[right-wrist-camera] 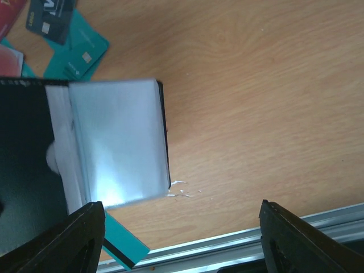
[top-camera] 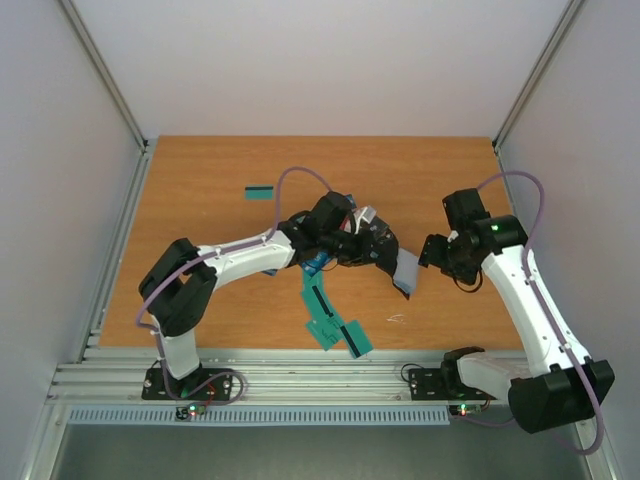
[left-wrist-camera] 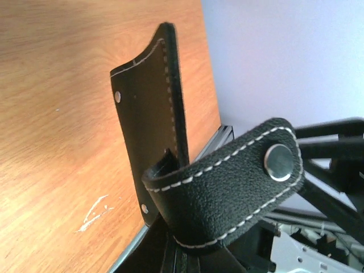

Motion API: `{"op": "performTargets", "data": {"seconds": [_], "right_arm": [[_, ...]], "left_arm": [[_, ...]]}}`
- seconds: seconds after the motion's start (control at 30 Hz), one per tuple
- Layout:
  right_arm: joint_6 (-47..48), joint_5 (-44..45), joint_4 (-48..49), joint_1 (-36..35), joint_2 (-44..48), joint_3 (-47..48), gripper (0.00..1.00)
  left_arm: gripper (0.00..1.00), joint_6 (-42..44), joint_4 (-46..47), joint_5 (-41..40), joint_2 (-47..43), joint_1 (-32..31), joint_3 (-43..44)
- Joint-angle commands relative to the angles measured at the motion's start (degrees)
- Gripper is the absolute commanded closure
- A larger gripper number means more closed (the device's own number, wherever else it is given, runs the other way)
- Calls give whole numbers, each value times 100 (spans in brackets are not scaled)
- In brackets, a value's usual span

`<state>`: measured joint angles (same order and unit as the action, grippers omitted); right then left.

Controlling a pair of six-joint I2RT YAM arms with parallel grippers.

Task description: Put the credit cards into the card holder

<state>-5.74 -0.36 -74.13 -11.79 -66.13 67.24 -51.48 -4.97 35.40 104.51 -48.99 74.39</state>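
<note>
The card holder [top-camera: 385,250], a black stitched case, is held up off the table at the centre by my left gripper [top-camera: 348,240], which is shut on it. In the left wrist view its black wall [left-wrist-camera: 149,108] stands upright and its snap strap [left-wrist-camera: 227,187] curls across the front, hiding my fingers. Its open flap shows a pale grey sleeve [right-wrist-camera: 119,142]. My right gripper [top-camera: 437,252] stands open just right of the flap, nothing between its fingers [right-wrist-camera: 79,242]. Teal credit cards [top-camera: 330,315] lie near the front edge, and one teal card [top-camera: 259,191] lies apart at the back left.
A teal card with a black stripe [right-wrist-camera: 122,249] lies under the flap near the metal front rail [right-wrist-camera: 244,244]. Dark grey [right-wrist-camera: 51,20], teal [right-wrist-camera: 79,51] and red [right-wrist-camera: 11,11] cards lie beyond the holder. White scratches [right-wrist-camera: 182,190] mark the wooden table [top-camera: 200,190].
</note>
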Motion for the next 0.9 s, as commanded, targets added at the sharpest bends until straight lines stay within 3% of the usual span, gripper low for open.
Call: {"op": "performTargets", "data": {"seconds": [0.0,0.17,0.33,0.67,0.73,0.87], "right_arm": [[-90,-385,111,145,251,-248,22],[141,-1534,606,160,310,-630,11],[273,-2483,1044,160,74,-1055,6],[484,-2598,1601,159,-799,-1285,5],[630,-2620,1696,160,-955,-1275,6],[802,-2547,1867,160,-1280,-1234,7]], "left_arm": [[100,-717,1066,-119,117,152,-612],[98,-978,1437,84,734,153,-1142],[94,-1115,1269,97,967,153,-1353],[52,-260,-498,-420,400,164,-1230],[47,-1,-880,-557,352,162,-1103],[47,396,-1311,-708,475,162,-903]]}}
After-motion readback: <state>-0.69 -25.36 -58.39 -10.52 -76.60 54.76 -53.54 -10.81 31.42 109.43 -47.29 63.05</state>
